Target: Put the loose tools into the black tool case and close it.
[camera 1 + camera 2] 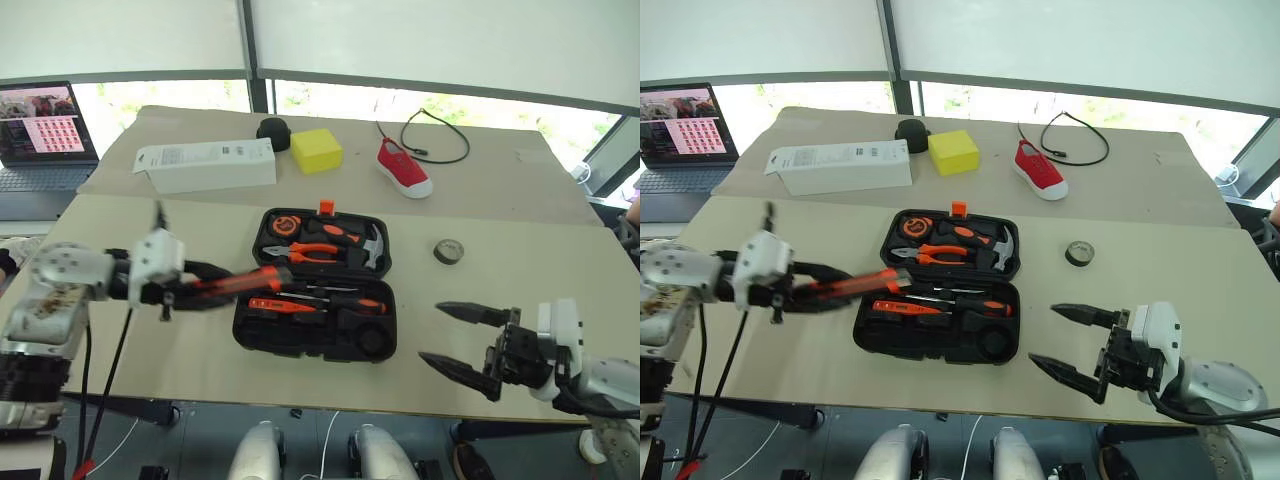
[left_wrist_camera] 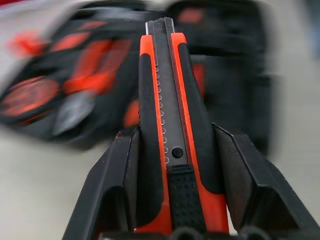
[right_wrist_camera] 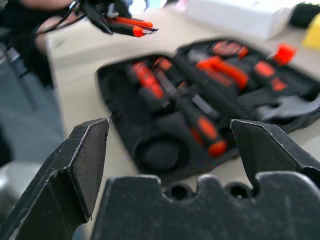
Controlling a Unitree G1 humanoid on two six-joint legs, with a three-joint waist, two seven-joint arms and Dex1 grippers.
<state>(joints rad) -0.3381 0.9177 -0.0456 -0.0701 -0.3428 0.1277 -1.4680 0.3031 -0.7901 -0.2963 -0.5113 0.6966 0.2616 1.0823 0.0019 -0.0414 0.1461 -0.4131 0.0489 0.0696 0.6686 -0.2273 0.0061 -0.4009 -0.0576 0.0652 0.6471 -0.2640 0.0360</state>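
Left wrist view: left gripper (image 2: 172, 190) pinching an orange-and-black utility knife (image 2: 170, 115).
Right gripper (image 1: 462, 340) spread wide beside the open black plastic tool case (image 1: 300, 345).

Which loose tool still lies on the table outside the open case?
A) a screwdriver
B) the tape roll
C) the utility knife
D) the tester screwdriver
B: the tape roll lies on the table right of the open black tool case, while the left gripper holds the utility knife.
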